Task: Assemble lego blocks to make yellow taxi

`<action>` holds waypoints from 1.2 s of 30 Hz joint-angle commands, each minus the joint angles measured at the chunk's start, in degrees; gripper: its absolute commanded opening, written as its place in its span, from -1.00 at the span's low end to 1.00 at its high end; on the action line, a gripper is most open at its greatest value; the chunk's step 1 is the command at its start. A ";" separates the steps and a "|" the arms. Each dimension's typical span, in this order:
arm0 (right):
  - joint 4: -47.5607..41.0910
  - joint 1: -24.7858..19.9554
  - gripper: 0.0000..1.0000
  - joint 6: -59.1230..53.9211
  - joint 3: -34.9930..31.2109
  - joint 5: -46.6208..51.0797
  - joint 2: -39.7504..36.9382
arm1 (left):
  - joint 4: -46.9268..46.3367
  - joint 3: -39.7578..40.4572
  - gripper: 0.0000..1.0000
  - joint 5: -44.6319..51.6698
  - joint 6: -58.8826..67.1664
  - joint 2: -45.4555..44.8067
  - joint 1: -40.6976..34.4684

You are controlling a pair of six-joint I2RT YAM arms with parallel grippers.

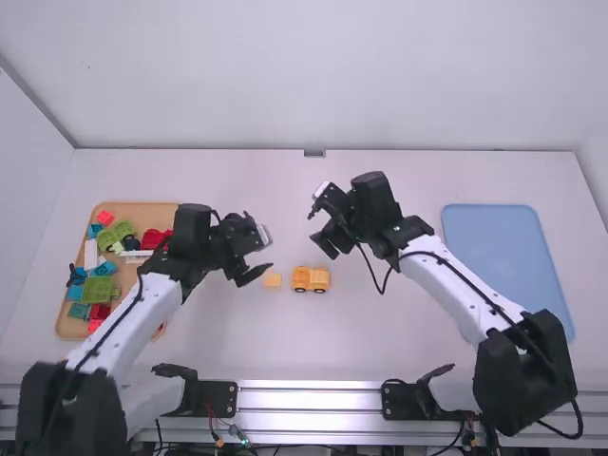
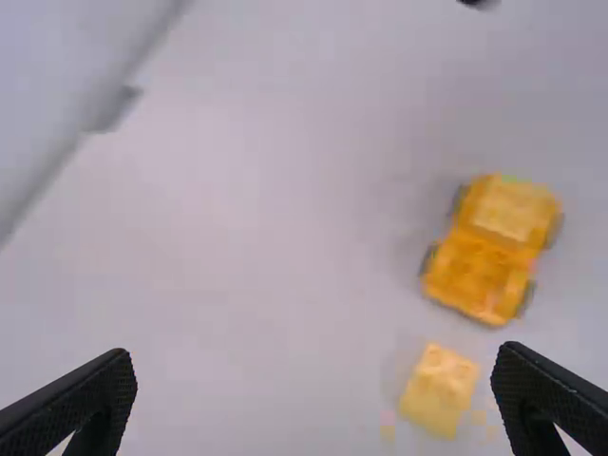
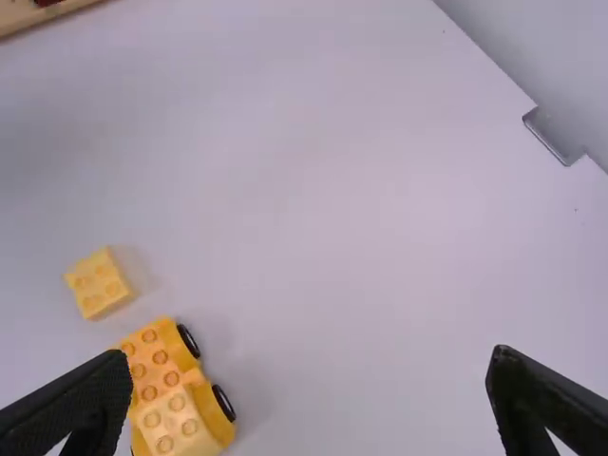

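Observation:
The orange-yellow taxi body (image 1: 311,278) stands on its black wheels at mid-table, a lighter yellow block on one end; the left wrist view shows the taxi body (image 2: 492,249) and the right wrist view the taxi body (image 3: 174,389). A loose yellow block (image 1: 273,280) lies just left of it, apart from it; it is also the yellow block (image 2: 440,390) and the yellow block (image 3: 100,283). My left gripper (image 1: 258,256), left of the loose block, is open and holds nothing, as the left gripper (image 2: 316,394) confirms. My right gripper (image 1: 320,231), beyond the taxi, is open too; the right gripper (image 3: 311,389) is empty.
At the left a wooden tray (image 1: 139,215) holds several red, green, blue and white blocks, partly behind the left arm. A blue tray (image 1: 503,249) lies at the right, beside the right arm. Bare table stretches between the arms beyond the taxi body.

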 commanded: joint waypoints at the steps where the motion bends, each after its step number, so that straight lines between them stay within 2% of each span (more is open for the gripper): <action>1: 2.56 -1.36 0.97 -0.59 -4.66 -5.77 -3.23 | 0.00 2.19 0.98 15.13 13.16 5.68 0.20; 2: 4.70 -2.25 0.97 -1.81 -7.39 -7.56 -4.28 | -0.04 2.60 0.99 17.84 15.89 9.62 0.20; 7: 9.90 -4.81 0.97 -5.16 -12.76 -15.54 -4.59 | 0.02 3.78 0.99 24.76 21.75 19.32 1.03; 13: 17.97 -10.62 0.97 -9.14 -19.87 -26.93 -4.55 | -0.96 4.96 0.99 36.41 29.64 32.44 7.10; 15: 19.96 -11.80 0.97 -9.66 -21.40 -27.96 -4.55 | -1.73 4.92 0.99 37.90 30.99 34.05 8.96; 20: 28.37 -14.32 0.97 -8.68 -26.49 -28.11 -4.17 | -5.20 4.24 0.99 37.22 35.93 37.03 11.58; 24: 33.81 -15.45 0.97 -8.68 -27.93 -31.21 -1.09 | 0.33 2.43 0.90 33.59 35.93 39.36 10.49; 31: 38.64 -16.72 0.97 -8.66 -27.91 -36.04 3.10 | 4.13 2.08 0.88 33.33 33.07 43.06 10.71; 36: 39.17 -16.85 0.97 -7.76 -27.91 -36.00 3.32 | 6.03 1.86 0.76 32.63 32.76 44.98 10.21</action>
